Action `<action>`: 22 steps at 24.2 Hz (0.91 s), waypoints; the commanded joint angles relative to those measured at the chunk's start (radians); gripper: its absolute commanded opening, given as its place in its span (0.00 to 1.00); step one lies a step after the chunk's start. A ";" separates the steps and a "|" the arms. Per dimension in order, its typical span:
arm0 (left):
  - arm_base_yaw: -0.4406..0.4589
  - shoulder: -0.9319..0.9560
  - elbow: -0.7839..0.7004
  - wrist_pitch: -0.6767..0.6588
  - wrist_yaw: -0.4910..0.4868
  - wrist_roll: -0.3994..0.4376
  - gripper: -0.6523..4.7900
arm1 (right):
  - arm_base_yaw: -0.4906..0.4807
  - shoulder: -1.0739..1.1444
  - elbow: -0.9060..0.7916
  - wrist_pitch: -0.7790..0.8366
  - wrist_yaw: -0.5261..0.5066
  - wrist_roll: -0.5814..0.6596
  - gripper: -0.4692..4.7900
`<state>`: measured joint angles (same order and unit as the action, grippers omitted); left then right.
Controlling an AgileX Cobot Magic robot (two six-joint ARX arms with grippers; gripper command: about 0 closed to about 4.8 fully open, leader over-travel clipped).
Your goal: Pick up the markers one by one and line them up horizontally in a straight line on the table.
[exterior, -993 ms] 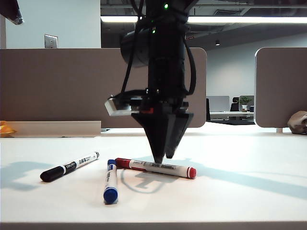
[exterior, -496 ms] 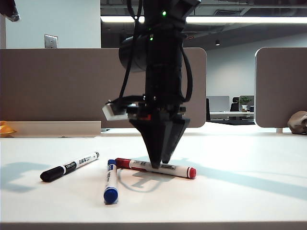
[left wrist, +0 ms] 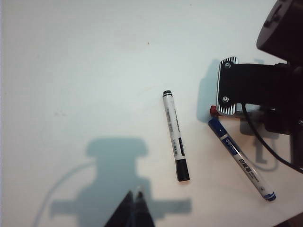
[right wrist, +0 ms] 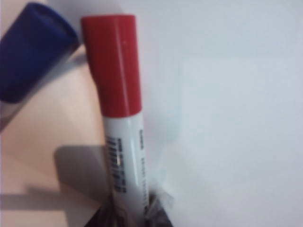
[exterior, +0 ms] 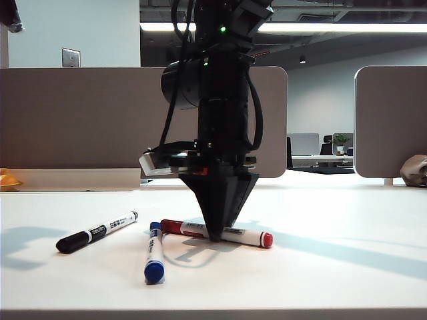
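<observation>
Exterior view: right claw (exterior: pixel 215 235) straddles the red marker (exterior: pixel 247 236) lying on the desk (exterior: pixel 333 267); left claw (left wrist: pixel 135 208) hovers with jaws together.

Grey-brown partition panels (exterior: pixel 73 120) stand behind; a wall plate (exterior: pixel 71 57) sits above.

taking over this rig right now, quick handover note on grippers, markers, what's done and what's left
Right gripper: down on the table, jaws either side of the red marker at mid-barrel; a firm grip cannot be confirmed.
Left gripper: shut, empty, hanging above the table away from the markers.
Black marker: lies at an angle, left of the others.
Blue marker: lies pointing toward the camera, one end close to the red one's cap.
Done: nothing lined up yet.
Left: lift and place the red marker, then line up the blue and black ones with it.
</observation>
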<state>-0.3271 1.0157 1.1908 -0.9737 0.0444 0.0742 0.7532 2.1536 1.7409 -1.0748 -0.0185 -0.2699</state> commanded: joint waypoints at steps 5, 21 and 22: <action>-0.001 -0.004 0.005 -0.009 0.004 0.000 0.11 | -0.009 0.011 -0.004 0.022 -0.011 0.137 0.24; -0.001 -0.030 0.005 -0.021 0.022 0.000 0.11 | -0.077 0.047 0.105 0.145 -0.149 0.333 0.24; -0.001 -0.031 0.005 -0.022 0.022 0.000 0.11 | -0.079 0.061 0.137 0.138 -0.159 0.336 0.24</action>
<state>-0.3275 0.9905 1.1908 -0.9997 0.0631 0.0738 0.6720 2.2047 1.8370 -0.9363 -0.1589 0.0563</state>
